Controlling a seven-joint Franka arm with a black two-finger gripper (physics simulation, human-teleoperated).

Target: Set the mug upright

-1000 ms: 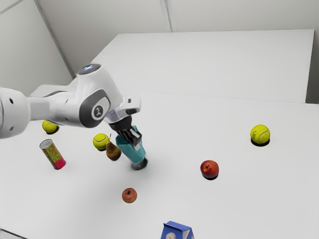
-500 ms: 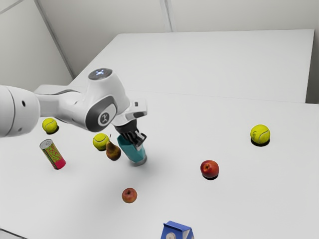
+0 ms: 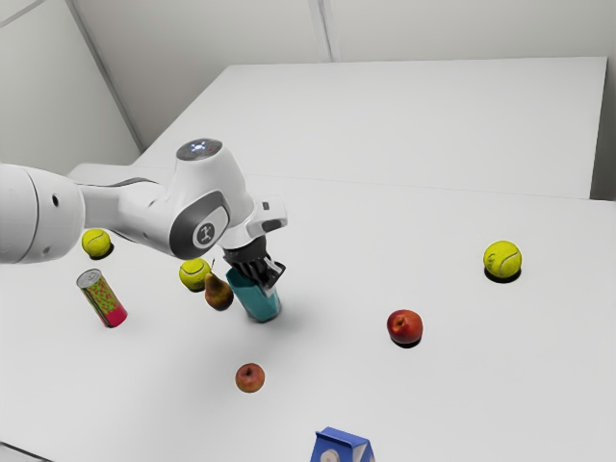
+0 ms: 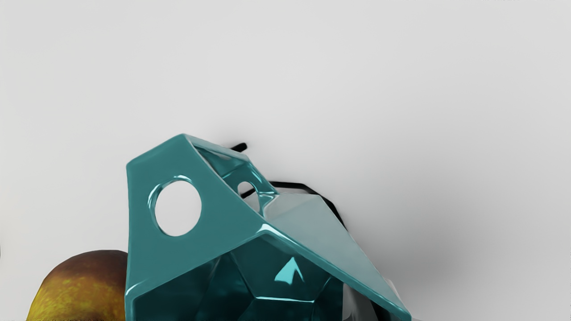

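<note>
White table (image 3: 443, 241) surrounds your teal mug (image 3: 259, 302), pale wall (image 3: 433, 29) beyond it; you can't tell whether the gripper (image 3: 273, 278) at its rim is clenched

Mug (image 3: 260, 302): quantity 1, at the gripper (image 3: 272, 273). Pear (image 3: 218, 292): 1, near the gripper. Tennis balls (image 3: 194, 274): 3; one lies near the gripper, two lie farther off. Round red fruits (image 3: 404, 327): 2, apart from the gripper. Can (image 3: 102, 298): 1, apart. Carton (image 3: 341, 449): 1, well apart.
</note>
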